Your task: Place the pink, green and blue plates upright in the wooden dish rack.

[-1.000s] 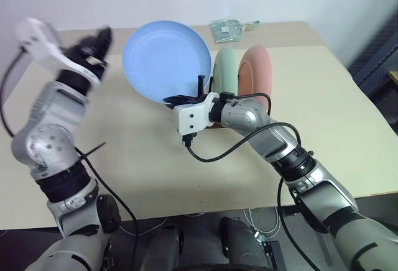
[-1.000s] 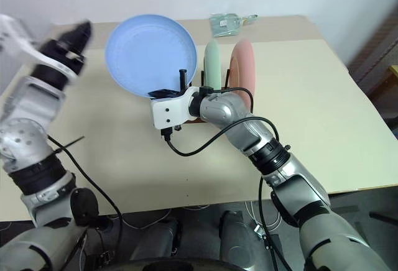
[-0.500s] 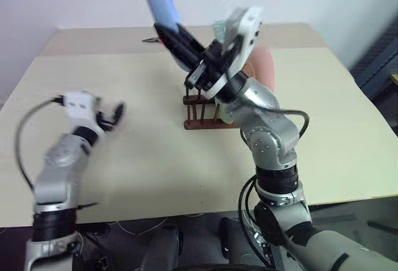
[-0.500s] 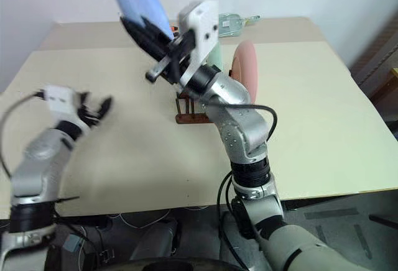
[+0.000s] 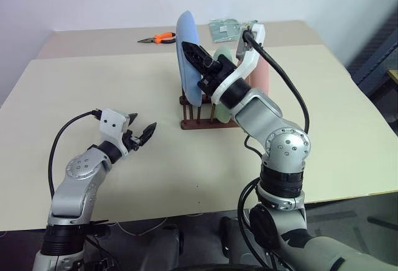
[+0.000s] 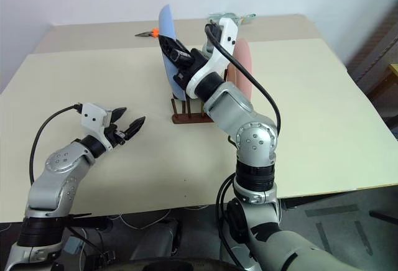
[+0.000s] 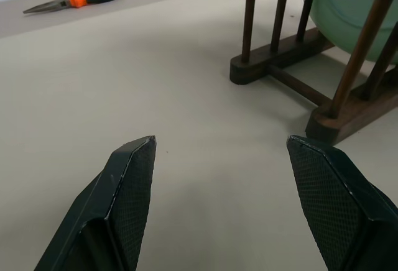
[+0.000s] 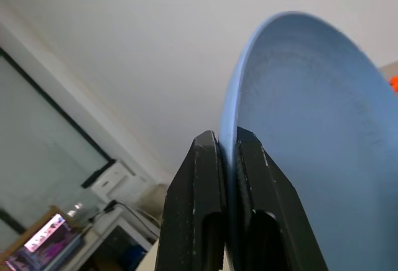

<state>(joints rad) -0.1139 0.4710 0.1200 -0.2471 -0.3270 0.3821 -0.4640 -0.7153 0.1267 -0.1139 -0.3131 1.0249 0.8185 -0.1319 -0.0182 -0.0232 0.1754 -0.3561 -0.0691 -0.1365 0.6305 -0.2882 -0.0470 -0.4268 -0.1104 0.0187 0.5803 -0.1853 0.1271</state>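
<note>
Blue plate (image 5: 188, 56) is up on edge over the rack's (image 5: 202, 117) left end, right pincer (image 8: 227, 153) pinched tight on its rim. Green plate (image 5: 221, 56) and pink plate (image 5: 262, 75) stand to the right of it in the rack. Left pincer (image 5: 141, 133) hovers wide open and empty beside the rack.

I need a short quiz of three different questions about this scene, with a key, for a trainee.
1. True or false: the right gripper is shut on the blue plate.
2. Which plates already stand in the rack? A) pink and green B) blue only C) none
3. Fill in: the orange tool at the far edge of the table is a pair of ____.

Key:
1. True; its fingers pinch the rim.
2. A: the pink plate and the green plate.
3. Pliers.
</note>
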